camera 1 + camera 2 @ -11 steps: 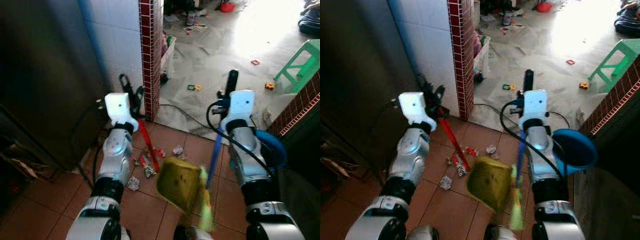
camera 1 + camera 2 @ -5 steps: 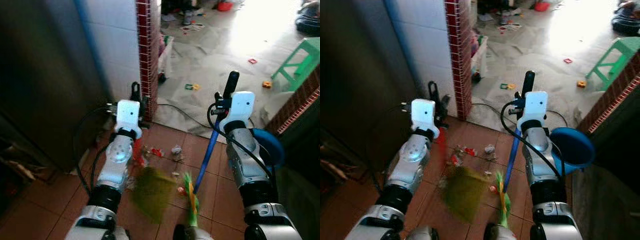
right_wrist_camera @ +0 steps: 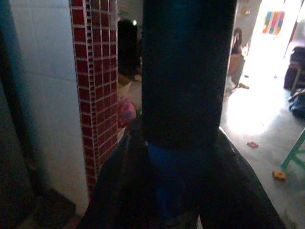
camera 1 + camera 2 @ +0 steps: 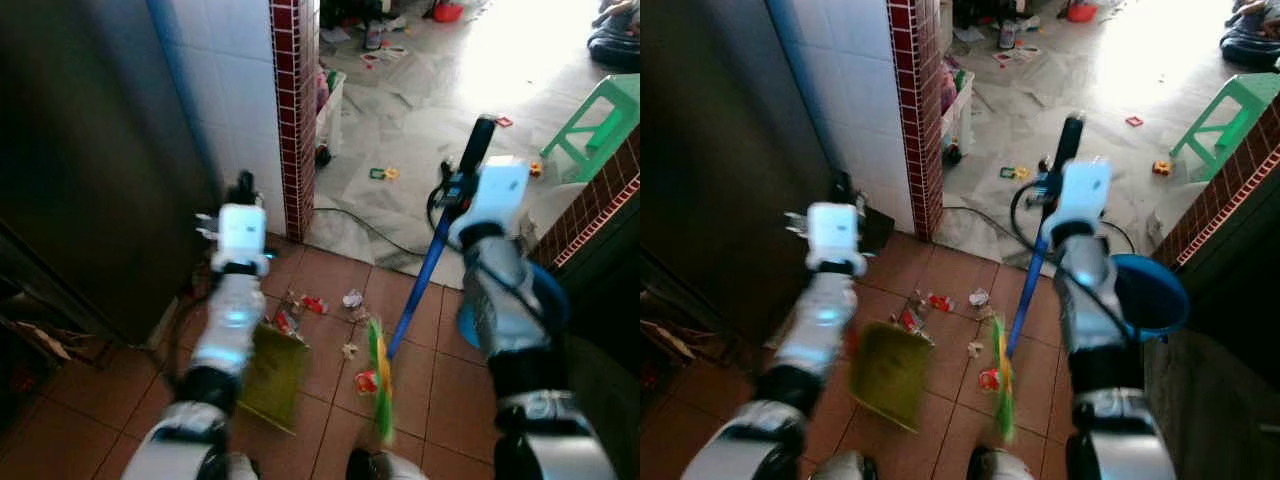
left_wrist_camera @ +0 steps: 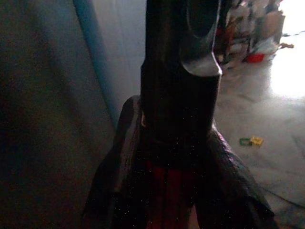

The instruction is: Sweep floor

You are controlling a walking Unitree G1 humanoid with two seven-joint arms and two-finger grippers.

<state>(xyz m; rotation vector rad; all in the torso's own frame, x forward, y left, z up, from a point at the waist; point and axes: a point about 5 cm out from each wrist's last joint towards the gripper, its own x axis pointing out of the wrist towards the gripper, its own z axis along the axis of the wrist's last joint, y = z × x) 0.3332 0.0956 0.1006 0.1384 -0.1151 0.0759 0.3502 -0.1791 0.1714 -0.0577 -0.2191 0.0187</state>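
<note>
My left gripper (image 4: pixel 243 186) is shut on the red handle (image 5: pixel 169 183) of an olive-yellow dustpan (image 4: pixel 270 372). The pan hangs low over the brown tiles, just left of the litter. My right gripper (image 4: pixel 479 137) is shut on the blue broom handle (image 4: pixel 420 288). The handle slants down to green bristles (image 4: pixel 380 390) on the tiles, right of the pan. Litter lies between and above them: red scraps (image 4: pixel 305 305), a crumpled wrapper (image 4: pixel 352 298) and a red piece (image 4: pixel 365 381) against the bristles.
A red brick pillar (image 4: pixel 293 100) and white tiled wall stand ahead on the left, beside a dark cabinet (image 4: pixel 90 170). A black cable (image 4: pixel 370 230) crosses the grey floor, where small toys (image 4: pixel 383 174) lie. At the right are a blue basin (image 4: pixel 545 300), a brick ledge (image 4: pixel 600 215) and a green stool (image 4: pixel 600 120).
The dustpan has swung from the middle down and to the left. The broom bristles have swept left across the tiles, and my right gripper has risen and reached forward.
</note>
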